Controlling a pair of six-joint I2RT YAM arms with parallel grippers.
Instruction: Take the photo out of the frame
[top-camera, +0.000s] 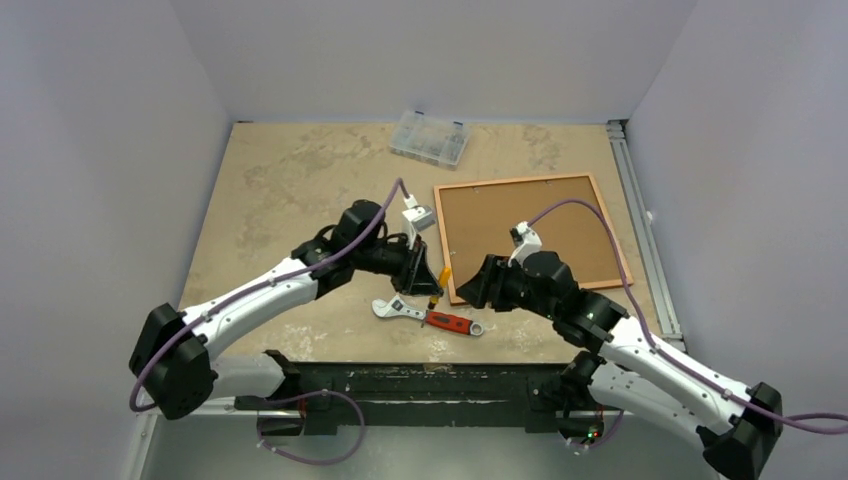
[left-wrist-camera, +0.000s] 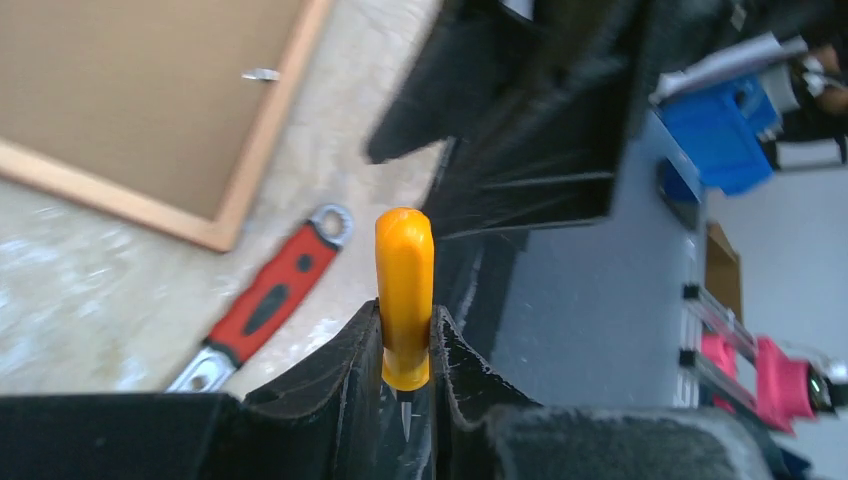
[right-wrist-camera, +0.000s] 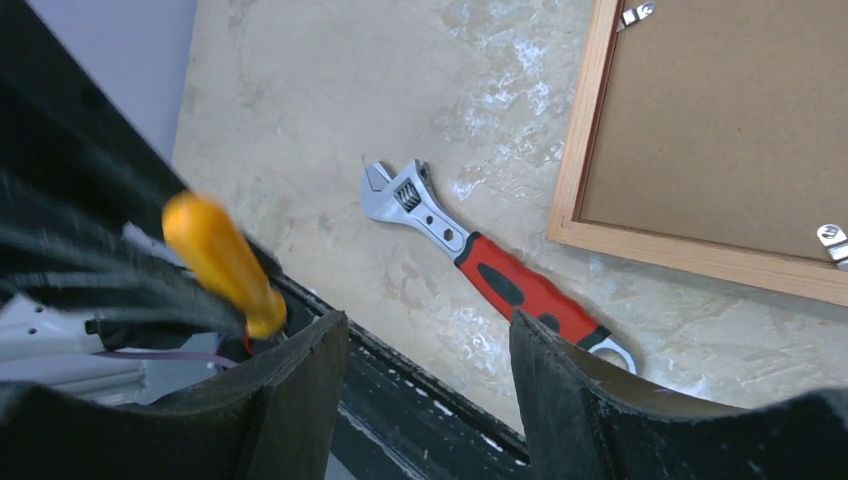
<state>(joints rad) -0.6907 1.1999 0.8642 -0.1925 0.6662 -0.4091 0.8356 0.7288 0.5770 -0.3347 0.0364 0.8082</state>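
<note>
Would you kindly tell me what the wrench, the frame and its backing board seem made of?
Wrench: shiny bare-metal head, red-and-black grip, probably rubbery plastic. Frame: matte orange-toned wood, seemingly. Backing board: dull brown fibreboard, likely.

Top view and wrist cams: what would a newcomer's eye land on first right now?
The orange-handled tool clamped in the left pincer, just off the near-left corner of the frame. Next comes the red-handled wrench, lying on the table close to that corner. The frame itself lies back side up, with its brown backing board showing.
</note>
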